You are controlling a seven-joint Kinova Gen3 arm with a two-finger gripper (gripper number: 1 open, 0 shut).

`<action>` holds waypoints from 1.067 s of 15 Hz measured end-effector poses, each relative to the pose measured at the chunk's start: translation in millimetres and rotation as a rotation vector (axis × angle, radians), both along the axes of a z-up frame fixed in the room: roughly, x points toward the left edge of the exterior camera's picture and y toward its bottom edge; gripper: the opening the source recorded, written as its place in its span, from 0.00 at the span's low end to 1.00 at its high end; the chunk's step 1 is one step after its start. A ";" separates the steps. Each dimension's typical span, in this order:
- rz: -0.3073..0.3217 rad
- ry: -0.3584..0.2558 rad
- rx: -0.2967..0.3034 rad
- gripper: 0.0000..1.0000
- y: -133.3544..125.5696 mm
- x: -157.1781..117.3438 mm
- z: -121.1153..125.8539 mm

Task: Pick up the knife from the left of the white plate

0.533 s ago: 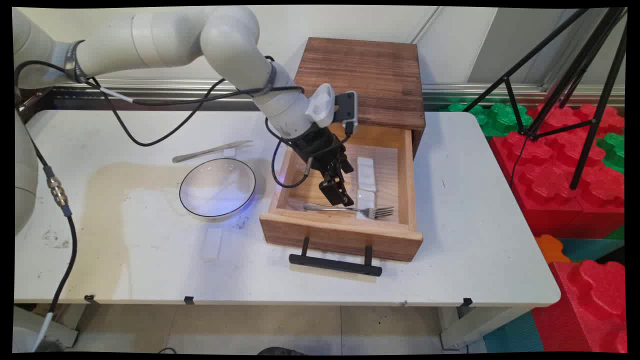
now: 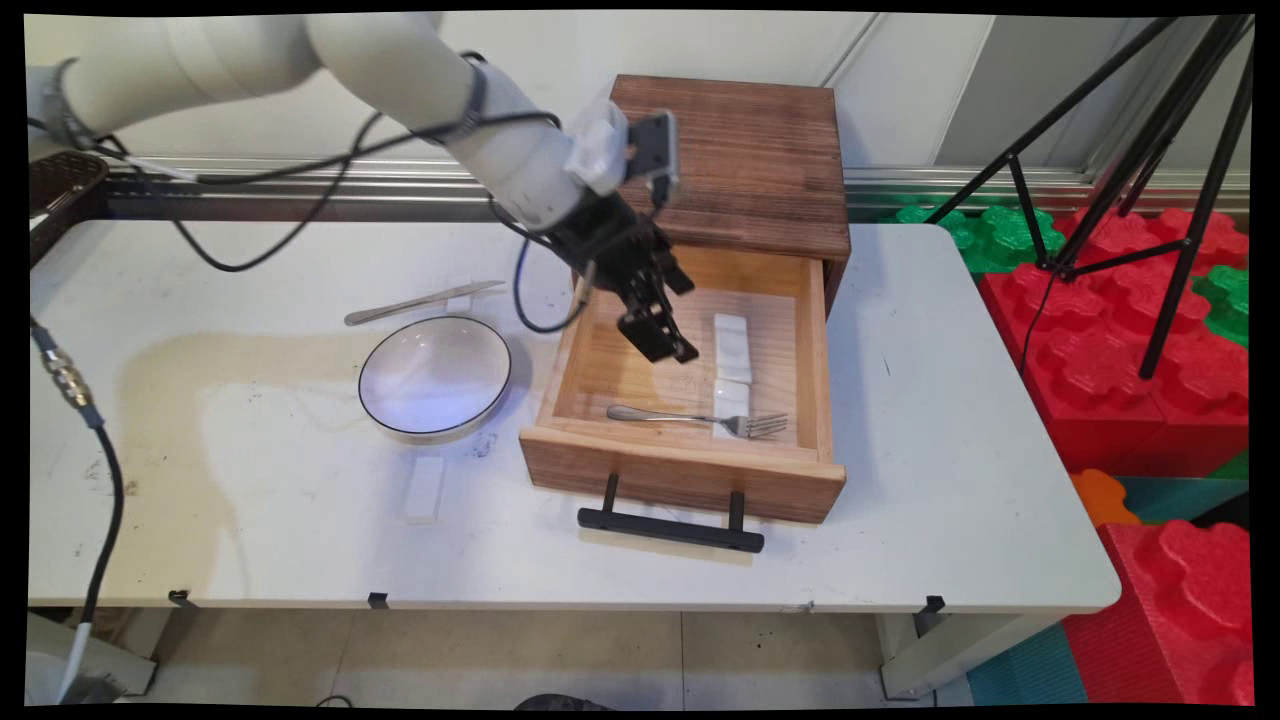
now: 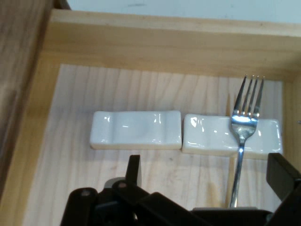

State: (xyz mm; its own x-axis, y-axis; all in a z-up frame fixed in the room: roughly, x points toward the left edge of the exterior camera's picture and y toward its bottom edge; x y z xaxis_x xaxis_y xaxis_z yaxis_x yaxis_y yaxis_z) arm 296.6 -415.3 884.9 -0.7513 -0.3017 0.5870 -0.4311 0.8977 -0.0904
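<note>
My gripper (image 2: 668, 347) hangs open over the middle of the open wooden drawer (image 2: 690, 478), with nothing between its fingers. A metal fork (image 2: 700, 417) lies across the drawer's front part, its tines resting on a white ceramic rest (image 2: 731, 402). A second white rest (image 2: 732, 345) lies just behind the first. In the hand view the fork (image 3: 242, 136) lies over the right-hand rest (image 3: 207, 135), and the left-hand rest (image 3: 136, 129) is bare. There the gripper (image 3: 207, 167) is above and apart from both rests, its two fingers (image 3: 134, 165) spread wide.
A white bowl with a dark rim (image 2: 435, 375) stands left of the drawer. Behind it a metal knife (image 2: 420, 302) leans on a small rest. Another white rest (image 2: 424, 490) lies near the table's front. The dark wooden cabinet (image 2: 740, 150) stands behind the drawer. A black tripod (image 2: 1150, 170) and foam blocks (image 2: 1130, 350) are to the right.
The gripper has risen from just above the fork's handle and drawn back toward the upper left. The fork lies in the same place in the drawer.
</note>
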 end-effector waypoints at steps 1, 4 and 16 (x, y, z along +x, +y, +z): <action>0.007 0.008 -0.008 1.00 3.4 5.9 6.3; 0.033 0.031 -0.035 1.00 19.9 32.8 30.0; 0.144 0.066 -0.058 1.00 107.3 146.9 80.9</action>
